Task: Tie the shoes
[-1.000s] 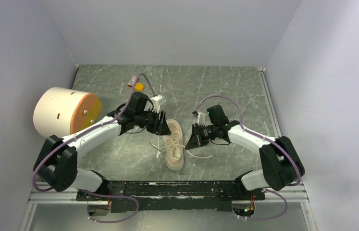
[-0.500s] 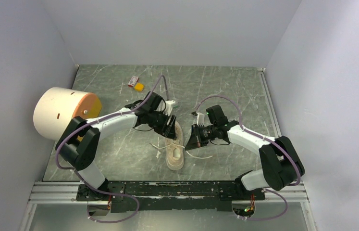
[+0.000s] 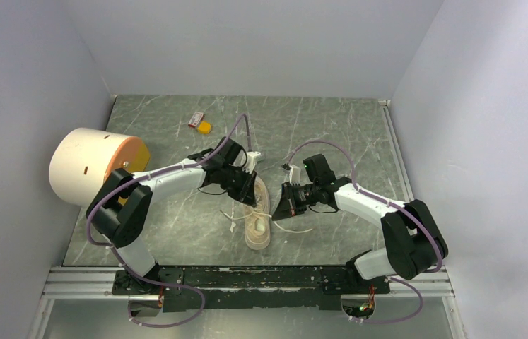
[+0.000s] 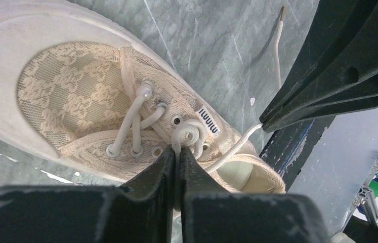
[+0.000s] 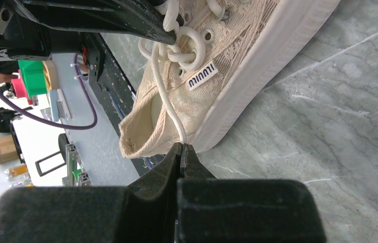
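A small cream sneaker (image 3: 257,215) lies on the table's middle, toe toward the far side. It shows in the left wrist view (image 4: 70,96) and the right wrist view (image 5: 237,66). My left gripper (image 3: 248,191) is over the shoe's upper part, shut on a white lace (image 4: 177,144) right at the knot by the top eyelets. My right gripper (image 3: 283,205) is just right of the shoe, shut on the other lace strand (image 5: 166,101), which runs taut from the knot to its fingertips (image 5: 175,152). Loose lace ends (image 3: 296,229) trail on the table.
A large cream-and-orange cylinder (image 3: 95,167) lies on its side at the left wall. A small orange piece (image 3: 205,127) and a small red-and-white item (image 3: 195,120) sit at the far side. The metal rail (image 3: 247,277) runs along the near edge.
My left arm has swung right and nearer, bringing its gripper from beside the shoe's toe onto the laces. The right arm has held still.
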You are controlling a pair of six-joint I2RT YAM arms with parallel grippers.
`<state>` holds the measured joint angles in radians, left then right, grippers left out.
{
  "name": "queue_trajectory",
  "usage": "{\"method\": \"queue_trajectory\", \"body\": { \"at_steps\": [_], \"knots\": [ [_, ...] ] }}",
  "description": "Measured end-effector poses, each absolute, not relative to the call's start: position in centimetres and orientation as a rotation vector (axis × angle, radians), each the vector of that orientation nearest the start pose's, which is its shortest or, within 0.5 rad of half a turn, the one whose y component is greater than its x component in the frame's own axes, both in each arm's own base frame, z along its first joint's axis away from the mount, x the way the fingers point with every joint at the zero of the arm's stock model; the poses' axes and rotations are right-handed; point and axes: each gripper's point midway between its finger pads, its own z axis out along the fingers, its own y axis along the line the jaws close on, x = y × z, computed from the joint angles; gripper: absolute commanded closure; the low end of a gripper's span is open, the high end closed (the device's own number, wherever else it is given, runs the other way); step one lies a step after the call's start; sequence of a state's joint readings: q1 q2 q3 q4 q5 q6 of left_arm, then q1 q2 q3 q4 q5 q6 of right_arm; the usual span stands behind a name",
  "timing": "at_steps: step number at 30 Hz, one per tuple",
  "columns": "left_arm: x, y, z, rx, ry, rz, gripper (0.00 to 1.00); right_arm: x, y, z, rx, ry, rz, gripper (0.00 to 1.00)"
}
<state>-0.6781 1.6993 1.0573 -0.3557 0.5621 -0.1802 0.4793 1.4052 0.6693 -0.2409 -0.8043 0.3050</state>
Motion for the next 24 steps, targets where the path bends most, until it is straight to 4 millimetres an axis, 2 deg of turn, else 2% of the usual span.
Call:
{"method": "queue_trajectory", "body": {
  "at_steps": [5,15,24],
  "knots": [
    [22.4,-31.0,7.6,0.862,2.512,-1.041,0.95,17.9,24.5,7.8,-0.562,2.548,1.323,1.00],
    [21.0,-31.0,10.4,0.785,2.376,-1.162,0.95,19.1,26.0,8.2,-0.570,2.517,1.360,0.99],
    [20.6,-31.5,10.4,0.721,2.352,-1.238,0.95,20.1,27.5,8.9,-0.504,2.489,1.410,1.00]
  ]
}}
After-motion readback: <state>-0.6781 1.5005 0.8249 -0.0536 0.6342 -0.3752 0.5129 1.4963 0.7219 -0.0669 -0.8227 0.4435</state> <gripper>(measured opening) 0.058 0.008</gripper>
